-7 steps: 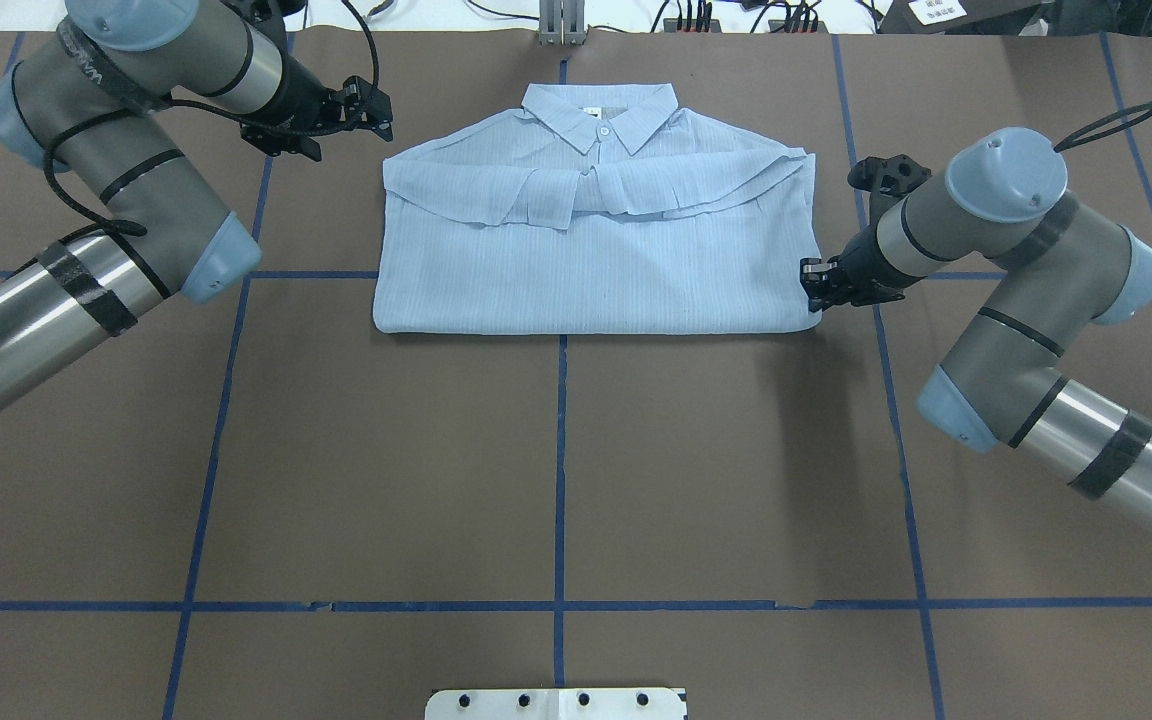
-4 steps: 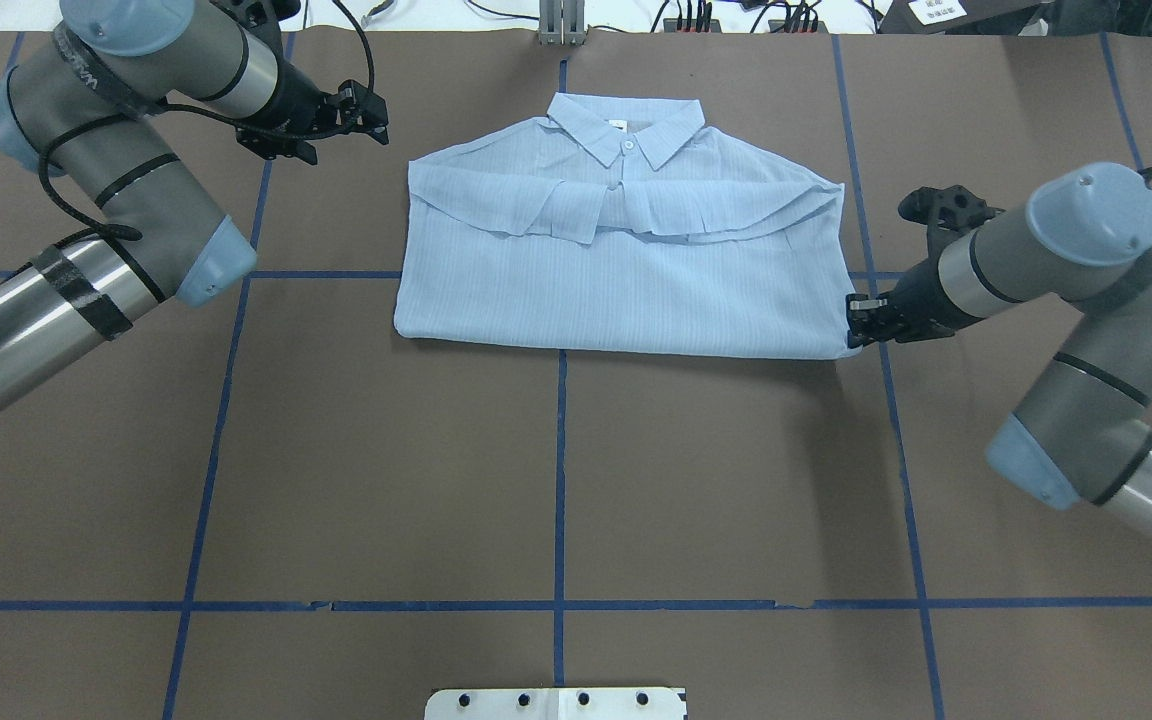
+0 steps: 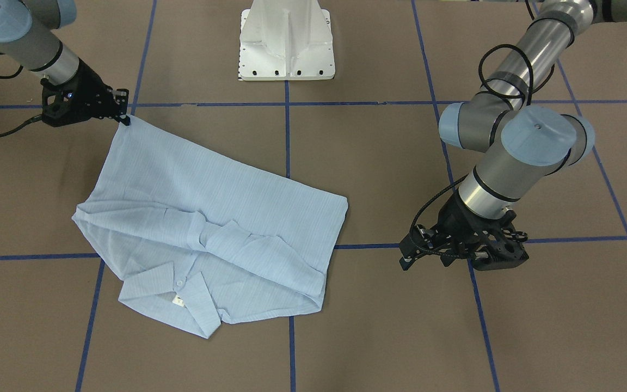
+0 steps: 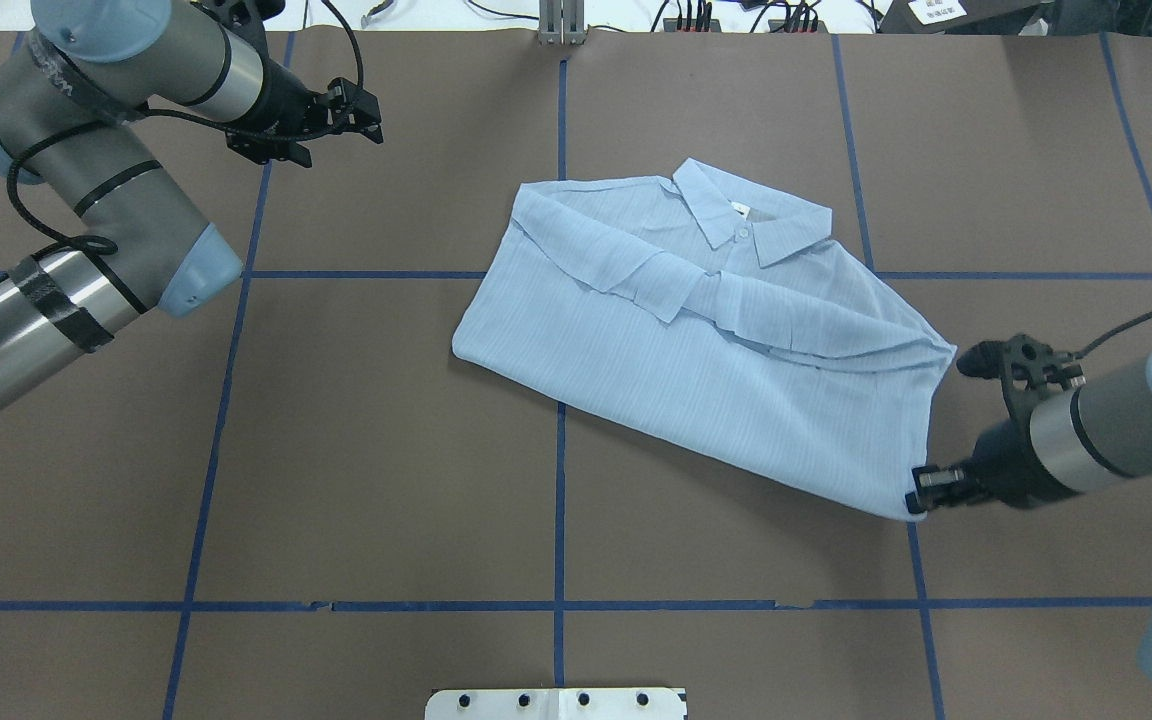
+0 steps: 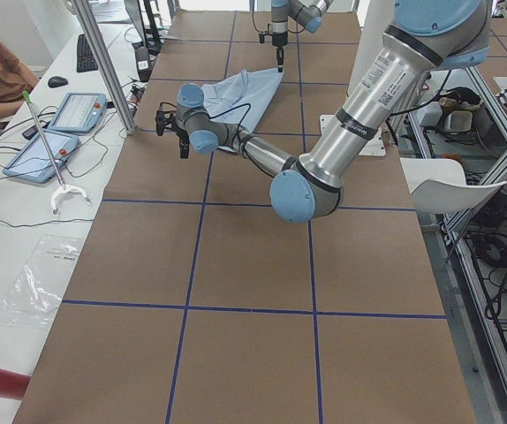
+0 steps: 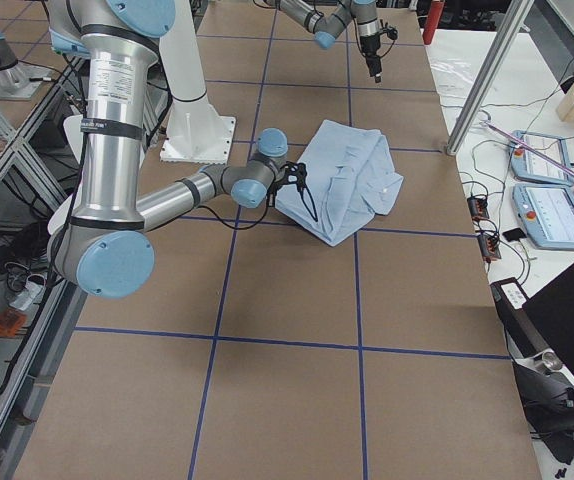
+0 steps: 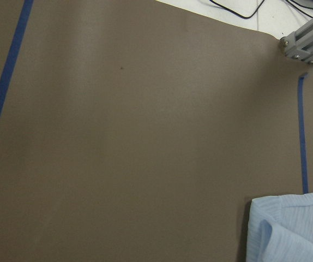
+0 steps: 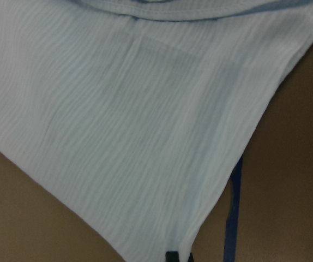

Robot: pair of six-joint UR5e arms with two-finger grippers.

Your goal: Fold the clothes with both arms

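The shirt (image 4: 696, 370) lay flat on the table (image 4: 336, 450), to the right of the centre tape line in the overhead view and skewed on a diagonal. Its collar (image 4: 751, 215) was toward the far side and both sleeves were folded across the chest. It was already a compact rectangle, though crooked to the grid.

I judged it light and very limp. The fabric was thin and finely striped, so it would drape, slide easily over the brown surface and swing round any single pinch point. It had no stiffness to push against. The only sensible holds were corners and folded edges, where several layers stack, and I would take two corners at once so the folds did not spill open.

The right fingers (image 4: 926, 492) were closed on the shirt's near right corner, where the folded bottom edge meets the side. The right wrist view showed the cloth fanning away from that pinch, with a black fingertip just at the frame's bottom.

The left fingers (image 4: 356, 100) looked spread apart and held nothing. They hung over bare table at the far left, well apart from the shirt — their wrist camera caught only one pale blue corner at the lower right of its frame.

With one corner held, the cloth could twist out of square — that was my concern
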